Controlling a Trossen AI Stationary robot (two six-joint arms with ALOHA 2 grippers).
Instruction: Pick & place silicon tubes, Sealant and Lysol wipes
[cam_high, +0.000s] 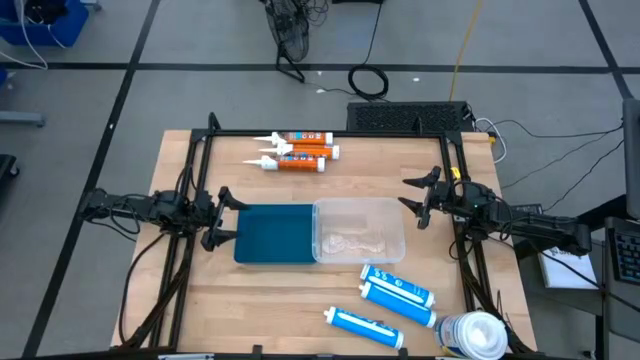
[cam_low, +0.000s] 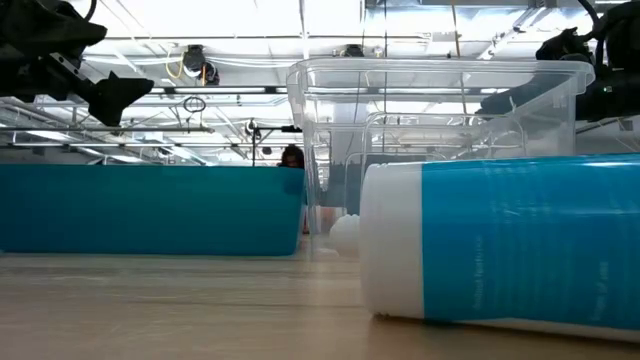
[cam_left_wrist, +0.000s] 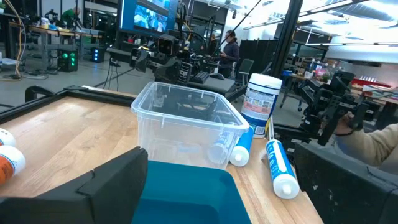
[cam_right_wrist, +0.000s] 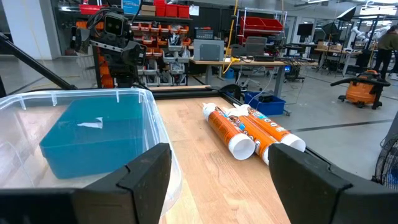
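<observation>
Left gripper (cam_high: 226, 218) hovers spread beside the blue bin (cam_high: 274, 234); right gripper (cam_high: 418, 197) spread beside the clear tub (cam_high: 395, 214).

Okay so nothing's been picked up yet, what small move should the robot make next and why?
Probably swing the right gripper toward the Lysol wipes and blue tubes lying on its side of the table. Both grippers hang open and empty beside the bins; the left gripper waits by the blue bin, and the clear bin holds none of the items yet.
</observation>
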